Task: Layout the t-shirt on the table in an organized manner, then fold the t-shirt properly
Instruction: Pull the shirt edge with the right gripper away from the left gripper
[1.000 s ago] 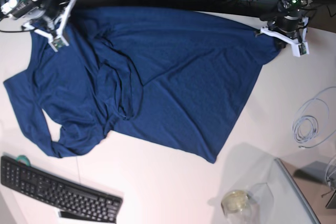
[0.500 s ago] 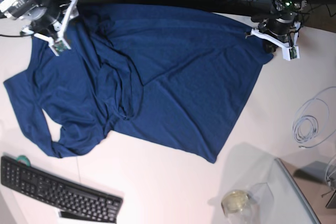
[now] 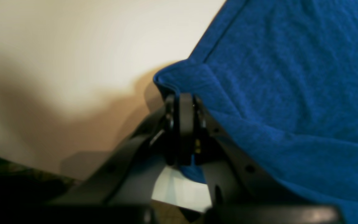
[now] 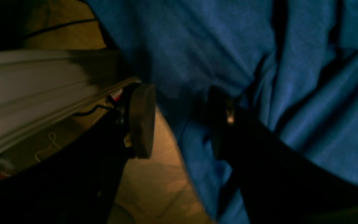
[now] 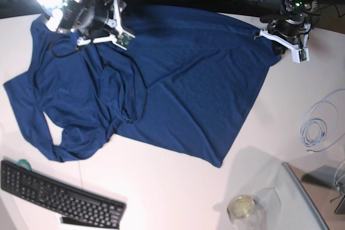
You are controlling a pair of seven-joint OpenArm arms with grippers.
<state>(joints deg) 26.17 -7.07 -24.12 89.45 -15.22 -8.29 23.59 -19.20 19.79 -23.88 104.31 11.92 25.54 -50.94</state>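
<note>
Navy t-shirt (image 5: 178,79) pinched by left fingers (image 3: 182,102); right fingers (image 4: 141,121) parted, empty. Could bunch further if dragged one-sided.

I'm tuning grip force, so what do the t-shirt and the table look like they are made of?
The t-shirt looks like soft navy knit, matte: the left wrist view shows a fuzzy weave and a stitched hem, and it creases loosely. The table looks like smooth, hard white laminate or painted board with a faint sheen; which one is unclear.
</note>
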